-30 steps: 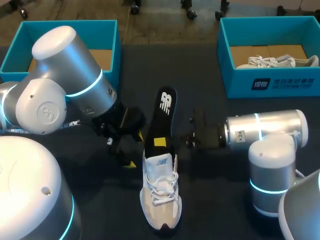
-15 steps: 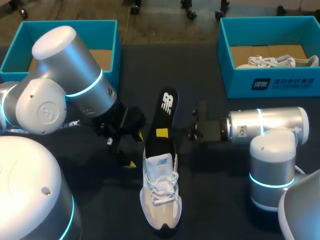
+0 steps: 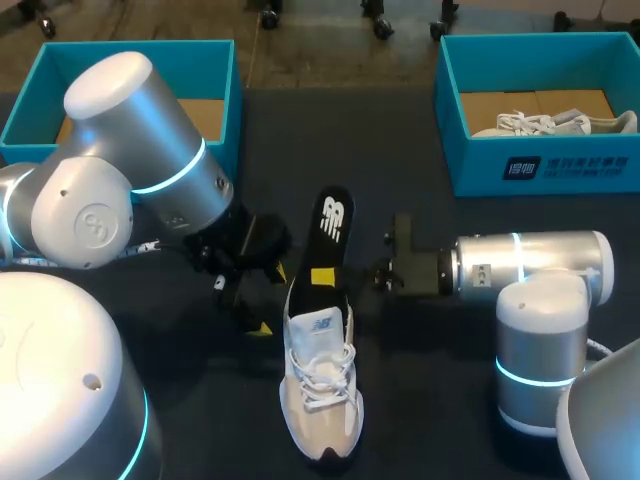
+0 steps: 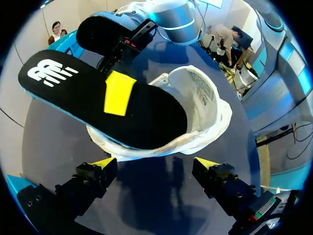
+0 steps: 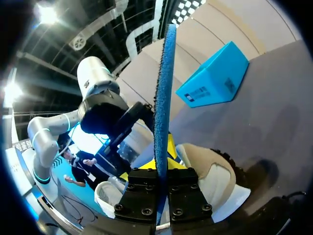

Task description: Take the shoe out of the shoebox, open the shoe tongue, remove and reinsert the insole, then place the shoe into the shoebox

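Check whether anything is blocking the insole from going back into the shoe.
Nothing visible does. The insole, pinched by the right gripper, already has its front end in the opening of the shoe, and the open left gripper sits beside the shoe, clear of that opening.

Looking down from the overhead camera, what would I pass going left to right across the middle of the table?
left arm → its open left gripper → white shoe with the black insole sticking out of it → right arm, whose right gripper clamps that insole.
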You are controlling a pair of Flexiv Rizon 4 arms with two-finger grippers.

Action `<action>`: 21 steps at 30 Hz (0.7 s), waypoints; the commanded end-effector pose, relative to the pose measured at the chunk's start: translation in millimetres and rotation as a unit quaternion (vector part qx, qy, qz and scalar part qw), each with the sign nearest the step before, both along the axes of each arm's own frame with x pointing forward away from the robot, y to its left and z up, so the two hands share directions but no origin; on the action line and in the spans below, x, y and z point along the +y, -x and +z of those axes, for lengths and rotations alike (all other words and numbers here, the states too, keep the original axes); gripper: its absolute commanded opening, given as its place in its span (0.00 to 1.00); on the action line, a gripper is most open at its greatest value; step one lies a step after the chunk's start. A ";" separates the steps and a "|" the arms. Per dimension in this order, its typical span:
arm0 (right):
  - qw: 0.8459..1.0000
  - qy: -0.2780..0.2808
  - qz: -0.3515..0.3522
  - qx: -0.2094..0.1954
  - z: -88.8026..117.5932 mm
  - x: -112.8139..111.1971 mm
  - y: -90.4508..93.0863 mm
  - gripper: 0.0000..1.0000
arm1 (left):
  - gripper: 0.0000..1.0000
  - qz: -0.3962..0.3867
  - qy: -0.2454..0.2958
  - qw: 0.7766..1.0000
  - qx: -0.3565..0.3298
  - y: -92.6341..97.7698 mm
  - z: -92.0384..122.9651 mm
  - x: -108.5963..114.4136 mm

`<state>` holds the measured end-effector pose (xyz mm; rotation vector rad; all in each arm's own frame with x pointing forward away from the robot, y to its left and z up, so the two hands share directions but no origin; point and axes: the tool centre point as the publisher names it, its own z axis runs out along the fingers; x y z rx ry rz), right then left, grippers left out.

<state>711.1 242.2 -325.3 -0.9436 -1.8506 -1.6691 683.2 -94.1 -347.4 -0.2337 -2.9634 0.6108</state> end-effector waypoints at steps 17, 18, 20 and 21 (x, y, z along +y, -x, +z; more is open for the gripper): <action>0.999 0.027 0.019 0.035 -15.9 10.8 30.8 0.00 | 1.00 0.000 0.000 1.000 0.000 0.0 -1.1 -0.2; 0.999 0.027 0.019 0.035 -15.8 10.4 31.8 0.00 | 1.00 0.000 0.000 1.000 0.000 0.0 -1.1 -0.2; 0.999 0.028 0.022 0.034 -15.2 10.5 32.8 0.00 | 1.00 0.000 0.000 1.000 0.000 0.0 -1.1 -0.2; 0.999 0.027 0.020 0.030 -14.3 10.5 32.9 0.00 | 1.00 0.000 0.000 1.000 0.000 0.0 -1.1 -0.2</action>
